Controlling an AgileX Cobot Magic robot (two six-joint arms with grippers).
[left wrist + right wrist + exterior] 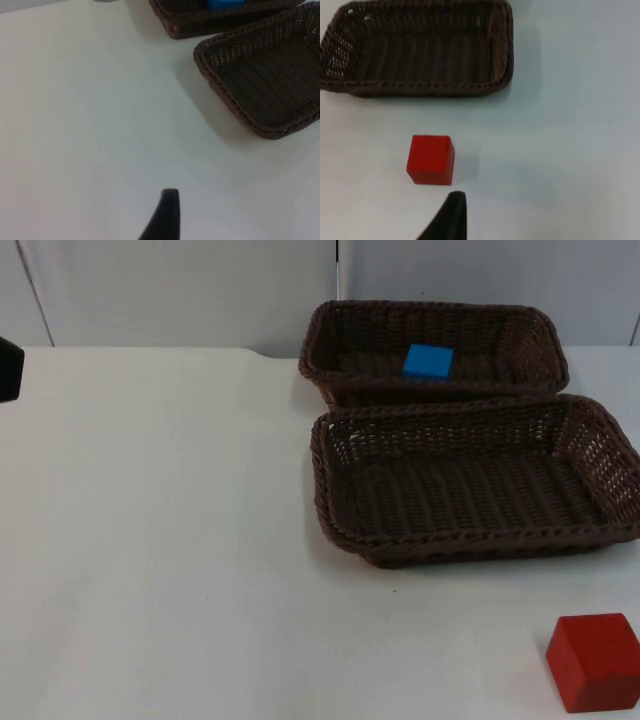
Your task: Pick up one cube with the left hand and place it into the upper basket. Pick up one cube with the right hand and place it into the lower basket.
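The red cube (430, 159) sits on the white bench (160, 540) just ahead of the right pincer (451, 215), the nearer one; I cannot tell either pincer's opening. Matte, sharp-edged block. Beyond lies the empty lower basket (470, 545), dark woven wicker, then the upper basket (330, 340) holding a blue cube (428, 361). The left pincer (167, 215) waits aside
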